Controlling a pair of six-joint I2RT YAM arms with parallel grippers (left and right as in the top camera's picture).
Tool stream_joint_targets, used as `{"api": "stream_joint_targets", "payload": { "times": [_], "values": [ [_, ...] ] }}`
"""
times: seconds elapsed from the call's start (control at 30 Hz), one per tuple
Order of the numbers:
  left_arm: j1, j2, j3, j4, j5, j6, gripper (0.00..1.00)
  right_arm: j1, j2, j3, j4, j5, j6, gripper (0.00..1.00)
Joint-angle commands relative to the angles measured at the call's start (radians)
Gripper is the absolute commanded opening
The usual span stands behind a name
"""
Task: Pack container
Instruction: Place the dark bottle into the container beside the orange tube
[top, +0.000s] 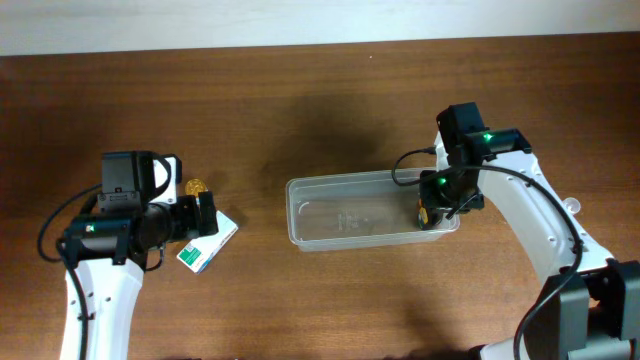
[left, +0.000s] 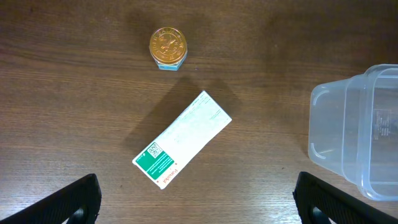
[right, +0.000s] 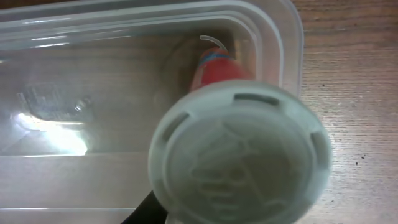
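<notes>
The clear plastic container (top: 345, 215) lies in the middle of the table, and also shows in the left wrist view (left: 360, 143) and the right wrist view (right: 124, 81). My right gripper (top: 435, 203) is at the container's right end, shut on a red bottle with a round white cap (right: 239, 155). The bottle's body points down into the container's right corner, and the cap hides most of the fingers. My left gripper (left: 196, 211) is open and empty, just short of a white and green box (left: 182, 139) that lies flat on the table (top: 208, 243).
A small jar with a gold lid (left: 168, 48) stands on the wood beyond the box, left of the container; it also shows in the overhead view (top: 196, 186). The table's far edge runs along the top of the overhead view.
</notes>
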Motion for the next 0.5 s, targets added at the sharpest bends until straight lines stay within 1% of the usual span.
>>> {"api": "stream_joint_targets", "payload": {
  "times": [0.0,0.1,0.17,0.23,0.37,0.43,0.47],
  "values": [
    [-0.001,0.000,0.018,0.000,0.011,0.013,1.00,0.009,0.000,-0.003,-0.002,0.009,0.005,0.27],
    [-0.001,0.000,0.018,-0.001,0.011,0.013,0.99,0.009,-0.003,-0.003,-0.018,0.009,0.005,0.27],
    [-0.001,0.000,0.018,-0.001,0.011,0.013,0.99,0.009,-0.023,-0.001,-0.025,0.009,0.005,0.33],
    [-0.001,0.000,0.018,-0.001,0.011,0.013,1.00,0.009,-0.053,0.014,-0.035,0.010,0.005,0.37],
    [-0.001,0.000,0.018,-0.001,0.011,0.013,0.99,0.007,-0.137,0.107,-0.099,0.067,0.020,0.45],
    [-0.001,0.000,0.018,-0.001,0.011,0.013,0.99,0.001,-0.182,0.169,-0.132,0.115,0.024,0.55],
    [-0.001,0.000,0.018,-0.001,0.011,0.013,0.99,-0.021,-0.219,0.227,-0.157,0.160,0.045,0.69]
  ]
}}
